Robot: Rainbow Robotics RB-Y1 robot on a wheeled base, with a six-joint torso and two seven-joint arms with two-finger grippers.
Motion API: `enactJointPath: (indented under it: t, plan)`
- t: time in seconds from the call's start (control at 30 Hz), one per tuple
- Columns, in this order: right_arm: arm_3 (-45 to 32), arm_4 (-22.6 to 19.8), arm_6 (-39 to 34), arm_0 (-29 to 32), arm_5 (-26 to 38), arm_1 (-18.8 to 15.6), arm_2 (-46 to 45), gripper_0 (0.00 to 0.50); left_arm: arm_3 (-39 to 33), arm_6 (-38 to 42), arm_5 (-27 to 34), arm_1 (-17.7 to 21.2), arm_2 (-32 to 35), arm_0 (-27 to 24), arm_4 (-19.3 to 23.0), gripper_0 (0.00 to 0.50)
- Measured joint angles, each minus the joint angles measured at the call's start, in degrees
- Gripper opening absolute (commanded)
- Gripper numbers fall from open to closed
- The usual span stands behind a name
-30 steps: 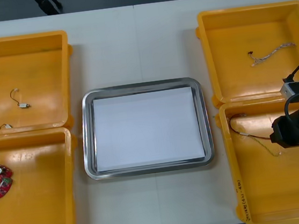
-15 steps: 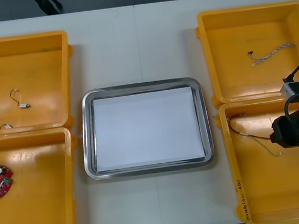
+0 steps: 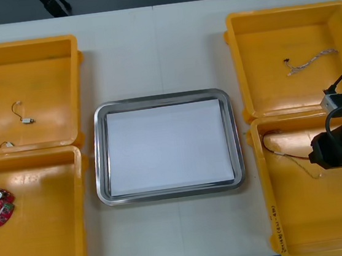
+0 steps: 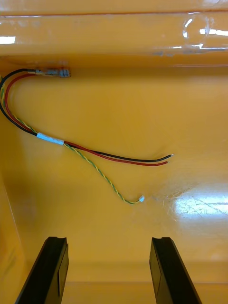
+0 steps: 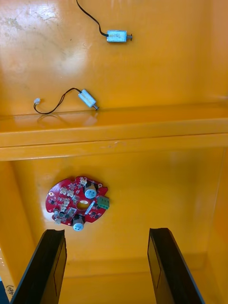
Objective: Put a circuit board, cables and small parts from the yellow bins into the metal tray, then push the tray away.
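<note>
Currently right gripper [image 4: 108, 270] hovering, fingers [image 4: 47, 270] spread, red and yellow cable [image 4: 50, 138] lying at its 9 o'clock, left gripper [image 5: 107, 266] likewise spread.

The front camera hangs above the arms and looks steeply down on the whole tabletop [image 3: 156, 49], with the metal tray [image 3: 99, 167] central. The right wrist camera sits close above the near right bin [image 4: 114, 104]. It faces past the right tool [image 4: 108, 242] to the red and yellow cable [image 4: 50, 138], shared with the front view between 3 and 4 o'clock. The left wrist camera, close behind the left tool [image 5: 107, 232], faces the circuit board [image 5: 77, 202] and small metal parts [image 5: 116, 36], shared at 8 and 9 o'clock.
</note>
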Motion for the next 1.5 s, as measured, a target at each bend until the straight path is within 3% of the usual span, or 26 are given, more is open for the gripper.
enactJointPath:
  t: [1.5]
  plan:
    - [0.0,0.0,0.0,0.0,0.0,0.0,0.0,0.500,0.0,0.0,0.0,0.0,0.0,0.0,0.0,0.500]
